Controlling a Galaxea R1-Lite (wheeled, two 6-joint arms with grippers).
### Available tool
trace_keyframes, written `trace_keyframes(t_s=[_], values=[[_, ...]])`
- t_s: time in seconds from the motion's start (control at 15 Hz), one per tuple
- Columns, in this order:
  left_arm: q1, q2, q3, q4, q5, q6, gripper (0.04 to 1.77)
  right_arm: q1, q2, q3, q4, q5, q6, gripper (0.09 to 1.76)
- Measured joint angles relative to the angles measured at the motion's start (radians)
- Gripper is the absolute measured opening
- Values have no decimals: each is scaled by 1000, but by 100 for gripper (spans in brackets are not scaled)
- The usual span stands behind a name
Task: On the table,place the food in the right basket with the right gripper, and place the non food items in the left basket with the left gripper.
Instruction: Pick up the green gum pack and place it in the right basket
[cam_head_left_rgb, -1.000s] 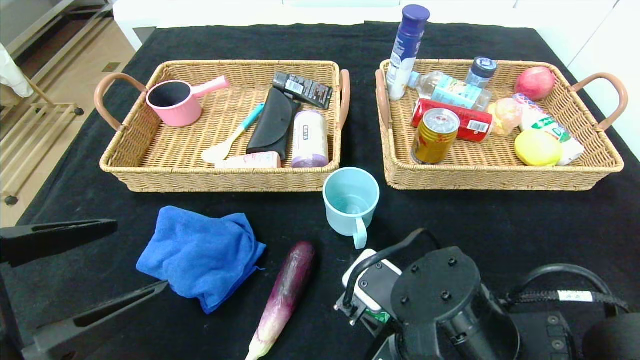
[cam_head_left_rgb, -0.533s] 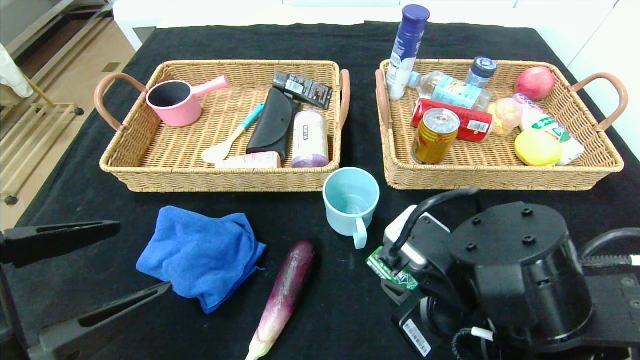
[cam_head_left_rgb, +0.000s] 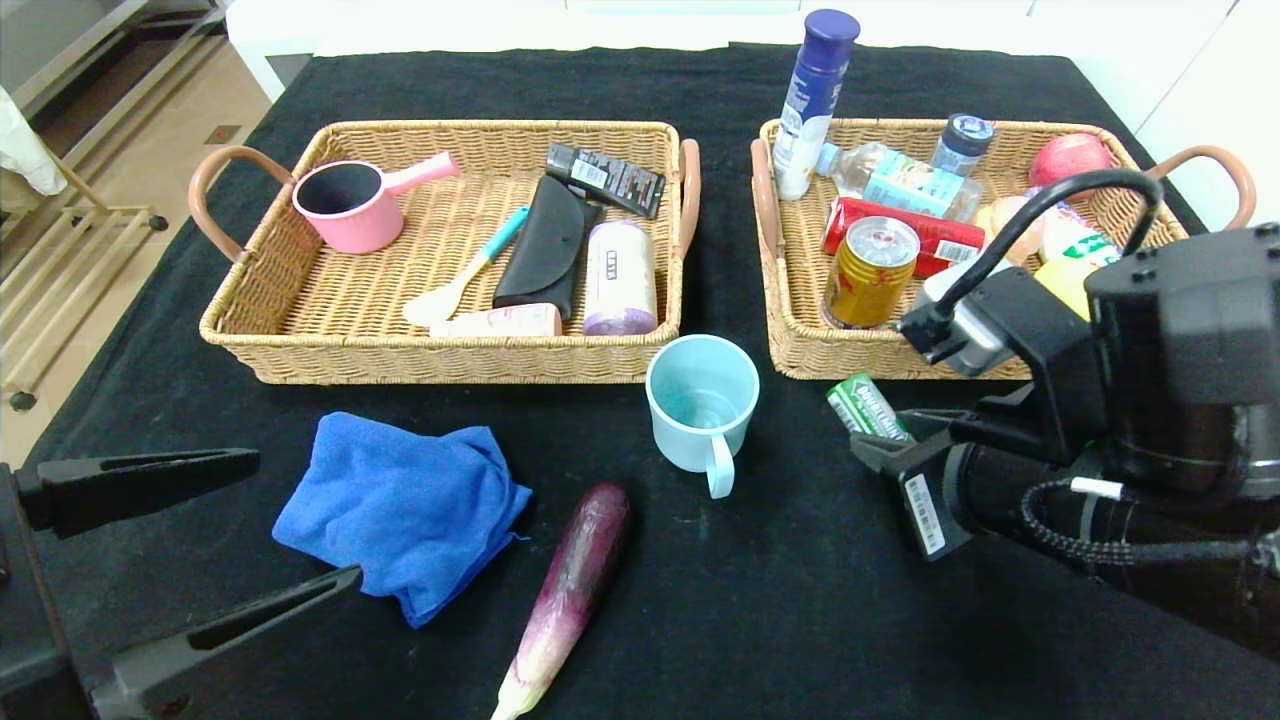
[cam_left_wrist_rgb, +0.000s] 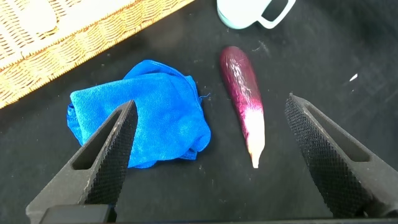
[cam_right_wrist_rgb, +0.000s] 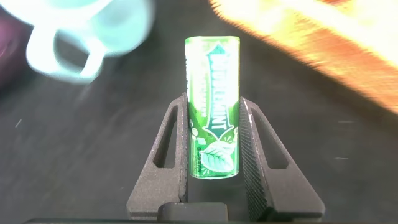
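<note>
Green mint tube (cam_right_wrist_rgb: 212, 106) — pinched across its lower sides by the right end effector (cam_right_wrist_rgb: 214, 149), just near of the right wicker basket (cam_head_left_rgb: 880, 355) — light, stiff, probably slippery. Left end effector (cam_left_wrist_rgb: 211, 149) spread, idle.

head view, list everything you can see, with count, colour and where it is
left basket: 1, tan wicker; holds pink pot, spatula, black case, dark tube, purple roll, pink tube
right basket: 1, tan wicker; holds gold can, red can, bottles, apple, more food partly hidden
blue-capped bottle: 1, white, right basket's far left corner
mug: 1, light blue, table, before the baskets
cloth: 1, blue, table, near left
eggplant: 1, purple, right of cloth
gum pack: 1, green, in right gripper
left gripper: open, above cloth and eggplant
right gripper: shut on gum pack, before right basket
</note>
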Motion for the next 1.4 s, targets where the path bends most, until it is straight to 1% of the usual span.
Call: trace_keyframes(t_s=[0.27,0.47,0.67,0.93,1.2,1.27,1.4], values=[[0,0,0,-3,1,0,172,-122,-1,-111,12,-2,13,57],[1,-1,0,-6,1,0,172,-232,31,-206,11,0,14,57],[1,-2,0,-8,2,-1,172,-322,81,-277,3,5,12,57],[0,-3,-1,-9,2,-1,172,-398,156,-362,-3,11,15,57],[1,-4,-1,-8,2,0,172,-434,207,-415,-4,13,22,57],[1,-5,-1,-7,2,0,172,-436,214,-419,-3,13,26,61],[0,-6,-1,-7,2,0,172,-444,223,-420,-3,13,27,86]])
